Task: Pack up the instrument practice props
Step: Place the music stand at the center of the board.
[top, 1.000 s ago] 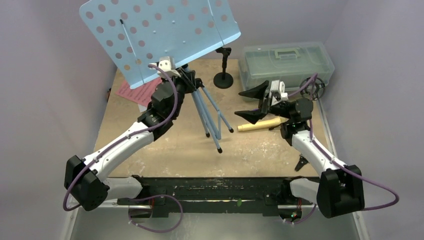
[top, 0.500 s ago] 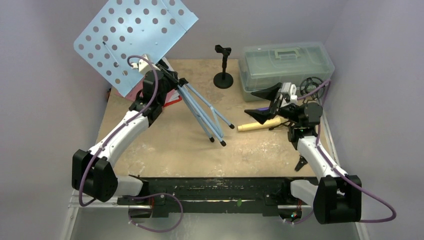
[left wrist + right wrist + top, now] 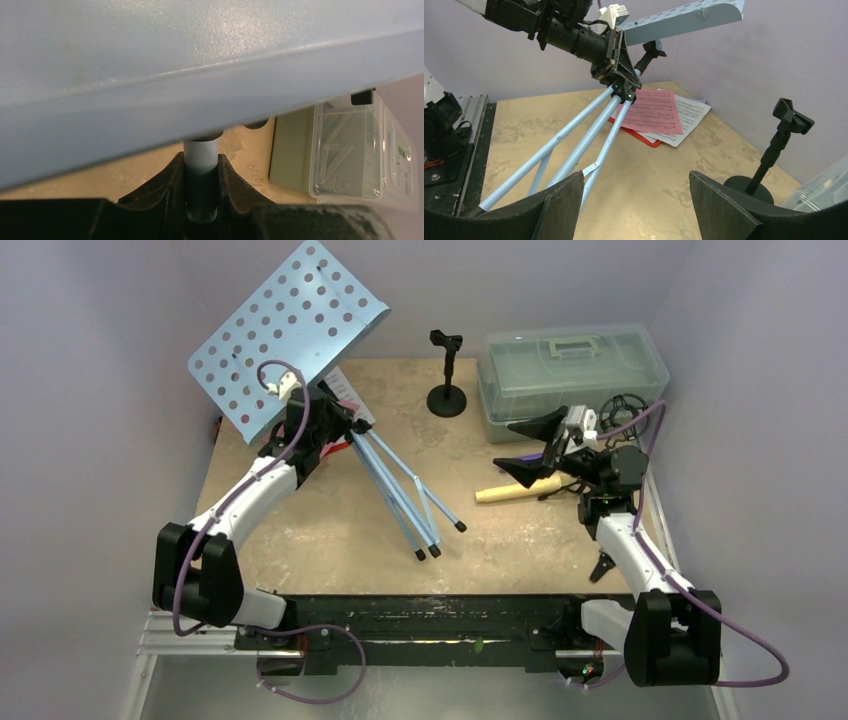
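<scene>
Left end effector [image 3: 201, 167] clamps music rest [image 3: 150, 75] stem, shown closest by left wrist.

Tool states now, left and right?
Left tool: closed on the post of the light-blue music rest.
Right tool: open, holding nothing.

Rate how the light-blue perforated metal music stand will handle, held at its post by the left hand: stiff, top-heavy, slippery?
Likely top-heavy: the light-blue perforated music stand spreads wide above the left hand, so it may swing. Probably stiff: its sheet has a folded lip. Its smooth round post might twist in the grip.
</scene>
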Robot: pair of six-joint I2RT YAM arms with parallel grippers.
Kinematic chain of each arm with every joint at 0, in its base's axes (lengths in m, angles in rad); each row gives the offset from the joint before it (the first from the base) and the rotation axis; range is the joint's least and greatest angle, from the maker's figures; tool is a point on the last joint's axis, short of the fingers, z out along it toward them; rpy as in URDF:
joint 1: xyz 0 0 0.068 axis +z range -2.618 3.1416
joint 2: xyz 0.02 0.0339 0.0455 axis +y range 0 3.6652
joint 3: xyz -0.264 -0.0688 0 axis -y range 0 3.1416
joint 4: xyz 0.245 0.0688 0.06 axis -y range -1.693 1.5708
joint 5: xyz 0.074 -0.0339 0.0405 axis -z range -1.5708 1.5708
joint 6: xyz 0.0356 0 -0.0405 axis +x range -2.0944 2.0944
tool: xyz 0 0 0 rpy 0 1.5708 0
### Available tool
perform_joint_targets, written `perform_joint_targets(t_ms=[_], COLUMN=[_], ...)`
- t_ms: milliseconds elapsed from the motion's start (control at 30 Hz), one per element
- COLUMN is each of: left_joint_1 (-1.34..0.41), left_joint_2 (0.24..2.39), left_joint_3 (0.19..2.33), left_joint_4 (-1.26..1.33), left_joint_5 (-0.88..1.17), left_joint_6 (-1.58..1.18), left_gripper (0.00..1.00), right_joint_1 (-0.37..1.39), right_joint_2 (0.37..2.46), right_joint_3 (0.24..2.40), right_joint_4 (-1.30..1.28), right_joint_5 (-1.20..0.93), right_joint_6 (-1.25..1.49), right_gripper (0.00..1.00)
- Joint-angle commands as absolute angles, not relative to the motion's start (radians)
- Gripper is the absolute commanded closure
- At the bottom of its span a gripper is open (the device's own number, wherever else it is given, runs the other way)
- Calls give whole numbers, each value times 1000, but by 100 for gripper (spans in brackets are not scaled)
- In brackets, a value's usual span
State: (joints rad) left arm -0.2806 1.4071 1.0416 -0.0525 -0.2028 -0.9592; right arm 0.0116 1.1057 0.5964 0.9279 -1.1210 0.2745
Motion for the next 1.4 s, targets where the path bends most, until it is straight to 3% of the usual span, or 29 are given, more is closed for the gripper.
perform_joint_targets(t_ms=[0, 433, 1367], left_joint_1=[-262, -261, -252], left_joint_2=[1359, 1439, 1723], left_joint_3=[1070, 981, 1065], left_joint_4=[277, 368, 305], left_joint_5=[-201, -223, -236], left_joint_6=[-1009, -1096, -1157], left_gripper=[100, 100, 100], right_joint_1=[3, -31, -48], right_joint_2=[1103, 1112, 1132], right_joint_3=[593, 592, 595], right_joint_4=[917, 909, 880], right_joint_5=[-1135, -1146, -1163], right_joint_6=[249, 240, 211], right_gripper=[20, 21, 21])
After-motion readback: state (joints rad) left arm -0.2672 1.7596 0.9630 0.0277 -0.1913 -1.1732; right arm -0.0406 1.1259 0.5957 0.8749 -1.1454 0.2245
